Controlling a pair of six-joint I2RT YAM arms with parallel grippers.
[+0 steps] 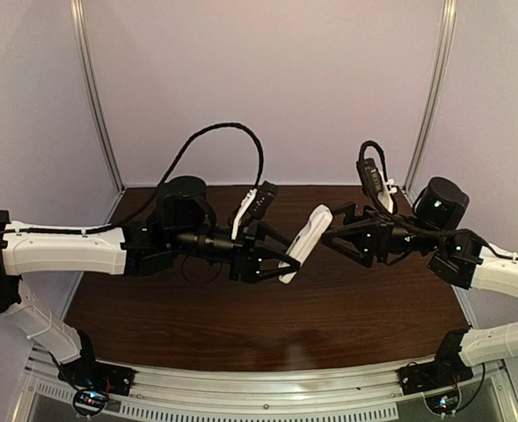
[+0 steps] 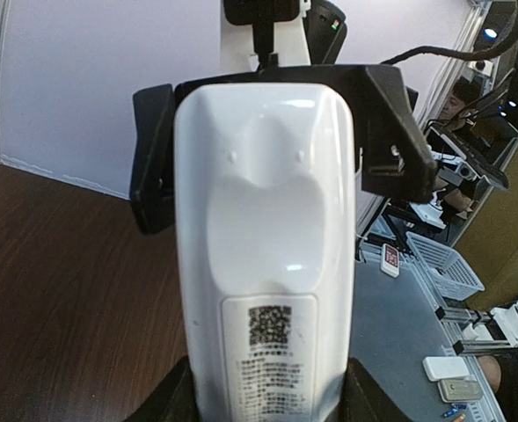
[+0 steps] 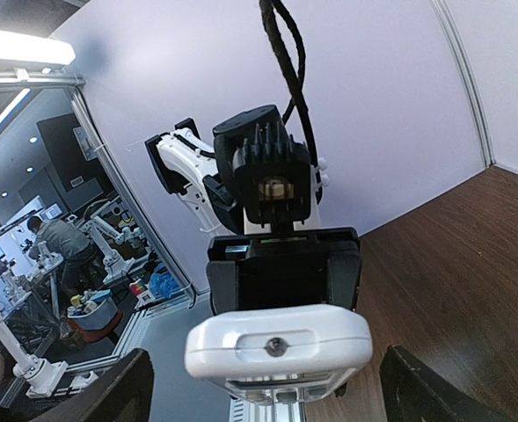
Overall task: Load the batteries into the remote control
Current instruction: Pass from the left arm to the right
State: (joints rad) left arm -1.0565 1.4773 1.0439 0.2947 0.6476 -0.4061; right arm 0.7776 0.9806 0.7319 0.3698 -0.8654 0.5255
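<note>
The white remote control point(image 1: 304, 242) is held tilted in the air over the middle of the table. My left gripper point(image 1: 272, 262) is shut on its lower end. In the left wrist view the remote's back point(image 2: 263, 229) faces the camera, with a QR-code label. My right gripper point(image 1: 336, 236) is open, its fingers point(image 2: 153, 167) standing on either side of the remote's upper end without clearly touching it. In the right wrist view that end point(image 3: 279, 341) sits between my open right gripper point(image 3: 280, 391), with the left gripper point(image 3: 285, 272) behind it. No batteries show.
The dark wooden table point(image 1: 267, 316) lies below both arms. Purple walls with metal corner posts point(image 1: 96, 97) close the back and sides. A metal rail point(image 1: 259, 391) runs along the near edge. Black cables point(image 1: 232, 132) arc above the left arm.
</note>
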